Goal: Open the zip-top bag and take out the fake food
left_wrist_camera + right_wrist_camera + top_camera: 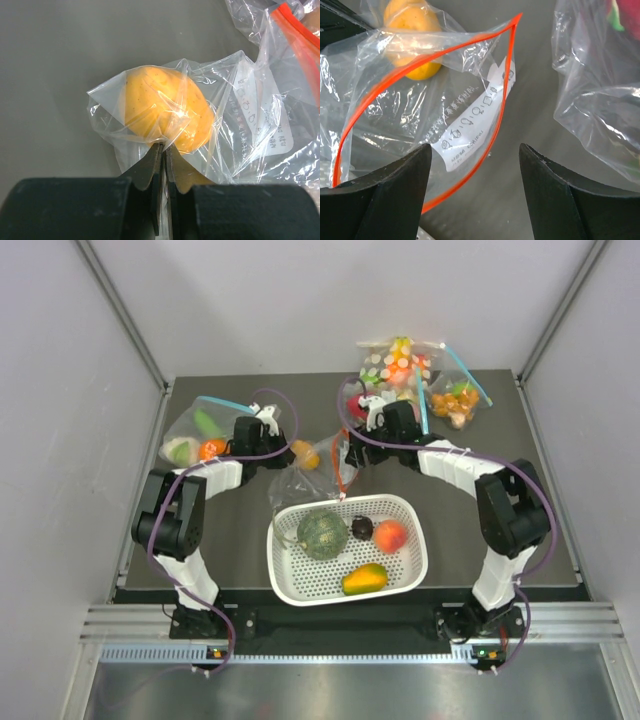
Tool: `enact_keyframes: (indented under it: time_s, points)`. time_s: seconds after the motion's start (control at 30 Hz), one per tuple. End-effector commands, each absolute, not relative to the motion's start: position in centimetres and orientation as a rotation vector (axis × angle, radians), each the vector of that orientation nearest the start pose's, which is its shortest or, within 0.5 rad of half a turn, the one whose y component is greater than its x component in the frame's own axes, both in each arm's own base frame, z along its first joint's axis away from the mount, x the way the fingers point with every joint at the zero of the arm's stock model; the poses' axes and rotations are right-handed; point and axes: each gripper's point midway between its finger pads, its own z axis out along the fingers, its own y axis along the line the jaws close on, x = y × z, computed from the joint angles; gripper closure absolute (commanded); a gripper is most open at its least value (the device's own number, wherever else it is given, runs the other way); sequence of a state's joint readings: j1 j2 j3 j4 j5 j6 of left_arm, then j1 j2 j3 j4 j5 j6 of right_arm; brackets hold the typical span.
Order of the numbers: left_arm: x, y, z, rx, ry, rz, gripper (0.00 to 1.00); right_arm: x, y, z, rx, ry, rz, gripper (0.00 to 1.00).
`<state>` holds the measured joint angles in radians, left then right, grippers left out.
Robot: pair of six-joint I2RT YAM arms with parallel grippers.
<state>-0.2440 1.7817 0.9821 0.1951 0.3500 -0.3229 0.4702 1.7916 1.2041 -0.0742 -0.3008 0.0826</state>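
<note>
Both arms reach forward with elbows bowed outward, the left gripper [163,150] clamped on the bag [240,125] at its closed end beside the potato [160,107] inside, the right gripper [475,148] hovering, fingers apart, over its gaping red-zipped mouth just behind the basket [283,575].

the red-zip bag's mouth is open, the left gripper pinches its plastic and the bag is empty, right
Not empty: the small potato sits inside the zip-top bag, as the left wrist view shows. The mouth is open and the left gripper does pinch its plastic.
</note>
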Motion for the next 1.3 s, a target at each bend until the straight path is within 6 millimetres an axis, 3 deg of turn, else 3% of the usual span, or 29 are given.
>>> enact_keyframes:
  time_s: [0.0,0.37,0.53,0.67,1.0,1.13,1.17,1.23,1.27]
  points:
    - [42.9,-18.6,7.2,0.152,2.228,-0.710,0.90,42.3,29.1,14.9,-0.616,2.016,0.704,0.30]
    - [43.0,-19.3,7.3,0.157,2.220,-0.748,0.91,41.5,30.6,14.5,-0.671,2.007,0.672,0.32]
    - [42.9,-20.4,7.4,0.167,2.216,-0.790,0.91,41.3,32.2,13.1,-0.702,2.023,0.712,0.38]
    - [43.1,-21.1,6.9,0.172,2.222,-0.821,0.91,41.3,33.1,11.3,-0.722,2.057,0.743,0.38]
    - [43.5,-22.0,6.2,0.174,2.229,-0.860,0.92,40.0,34.3,9.3,-0.750,2.093,0.776,0.38]
    - [43.3,-21.7,6.0,0.180,2.241,-0.846,0.92,39.4,34.2,10.0,-0.742,2.095,0.771,0.38]
    - [43.4,-21.5,6.0,0.181,2.242,-0.827,0.92,39.2,34.2,11.2,-0.738,2.068,0.770,0.37]
    - [43.2,-21.2,6.2,0.184,2.247,-0.811,0.92,38.7,33.4,11.4,-0.724,2.071,0.743,0.36]
    - [43.1,-21.3,6.3,0.189,2.243,-0.813,0.92,38.6,33.0,12.8,-0.717,2.044,0.732,0.35]
